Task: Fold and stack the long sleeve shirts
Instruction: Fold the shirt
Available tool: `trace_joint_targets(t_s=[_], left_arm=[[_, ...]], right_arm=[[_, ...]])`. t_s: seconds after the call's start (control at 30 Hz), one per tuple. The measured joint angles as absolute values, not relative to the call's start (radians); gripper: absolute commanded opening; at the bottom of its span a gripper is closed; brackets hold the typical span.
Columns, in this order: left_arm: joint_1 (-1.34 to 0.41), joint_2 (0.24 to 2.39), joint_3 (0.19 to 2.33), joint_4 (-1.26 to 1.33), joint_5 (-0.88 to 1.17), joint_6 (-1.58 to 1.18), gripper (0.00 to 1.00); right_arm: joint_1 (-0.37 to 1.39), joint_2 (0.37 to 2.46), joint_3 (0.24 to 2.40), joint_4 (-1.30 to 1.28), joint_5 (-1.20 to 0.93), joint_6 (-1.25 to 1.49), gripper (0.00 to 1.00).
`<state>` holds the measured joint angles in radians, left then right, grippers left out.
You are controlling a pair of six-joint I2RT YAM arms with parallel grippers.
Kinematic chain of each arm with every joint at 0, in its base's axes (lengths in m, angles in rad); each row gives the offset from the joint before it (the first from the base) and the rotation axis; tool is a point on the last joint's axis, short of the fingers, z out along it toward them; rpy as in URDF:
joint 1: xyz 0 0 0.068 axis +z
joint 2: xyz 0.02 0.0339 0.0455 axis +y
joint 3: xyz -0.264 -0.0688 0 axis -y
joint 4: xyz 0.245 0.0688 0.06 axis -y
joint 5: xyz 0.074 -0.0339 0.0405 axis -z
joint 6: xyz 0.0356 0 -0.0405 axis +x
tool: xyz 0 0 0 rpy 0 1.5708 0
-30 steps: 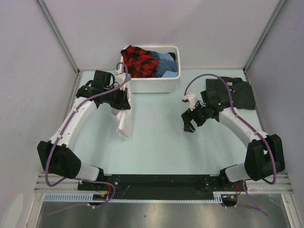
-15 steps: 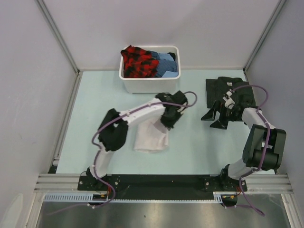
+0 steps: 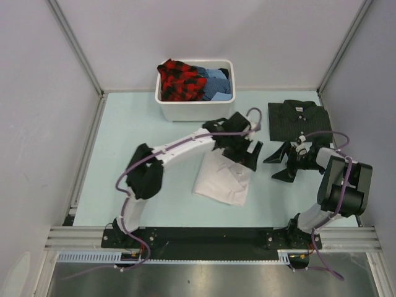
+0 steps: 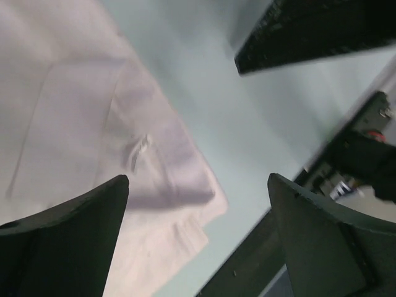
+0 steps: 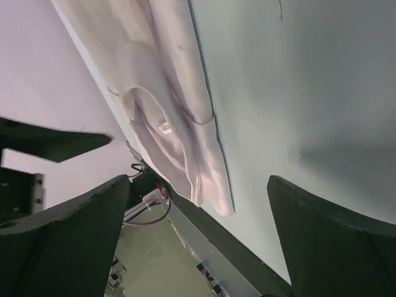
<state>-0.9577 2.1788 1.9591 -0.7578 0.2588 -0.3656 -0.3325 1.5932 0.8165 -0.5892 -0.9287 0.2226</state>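
The white long sleeve shirt [image 3: 223, 180] lies folded, collar up, on the table a little right of centre. My left gripper [image 3: 252, 156] hovers over its right edge, open, with nothing between the fingers. In the left wrist view the white shirt [image 4: 93, 124] fills the left side below the open gripper [image 4: 198, 182]. The dark striped shirt [image 3: 299, 120] lies folded at the back right. My right gripper [image 3: 277, 166] stands open just right of the white shirt, facing it. The right wrist view shows the white shirt [image 5: 167, 105] beyond the empty gripper [image 5: 198, 180].
A white tub [image 3: 195, 111] stands at the back centre, holding a red-and-black plaid garment [image 3: 182, 80] and blue cloth [image 3: 218, 83]. Grey walls close in the left, right and back. The two grippers are close together, near the table's right half.
My left arm swung from the back left to the centre with the white shirt, laid it flat and opened. My right gripper drew back to the right, and is now beside the shirt.
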Motion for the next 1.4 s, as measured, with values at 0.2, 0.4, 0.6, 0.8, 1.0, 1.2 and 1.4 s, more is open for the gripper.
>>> trace_joint_targets(t_s=[0.2,0.4,0.6,0.8,1.0,1.2,1.4], left_arm=[[-0.712,1.78,1.558,-0.598,0.493,-0.326,0.99],[-0.45,1.605,1.34,-0.466,0.583,-0.277,0.93],[-0.422,1.51,1.093,-0.379,0.614,-0.213,0.95],[-0.429,1.453,0.986,-0.286,0.643,-0.104,0.77],[-0.474,1.541,0.963,-0.201,0.655,0.001,0.66],[-0.472,1.674,1.055,-0.201,0.649,0.193,0.72],[-0.448,1.769,1.201,-0.229,0.649,0.441,0.79]], right_arm=[[-0.186,1.588,0.739,-0.471,-0.901,0.337,0.93],[-0.047,1.615,0.711,-0.356,-0.83,0.408,0.44],[-0.034,1.764,0.794,-0.355,-0.798,0.391,0.0],[-0.033,1.916,1.056,-0.476,-0.768,0.249,0.0],[-0.021,2.078,1.348,-0.621,-0.73,0.082,0.09],[0.017,2.123,1.5,-0.691,-0.661,-0.029,0.63],[-0.036,1.967,1.42,-0.691,-0.676,-0.038,0.86]])
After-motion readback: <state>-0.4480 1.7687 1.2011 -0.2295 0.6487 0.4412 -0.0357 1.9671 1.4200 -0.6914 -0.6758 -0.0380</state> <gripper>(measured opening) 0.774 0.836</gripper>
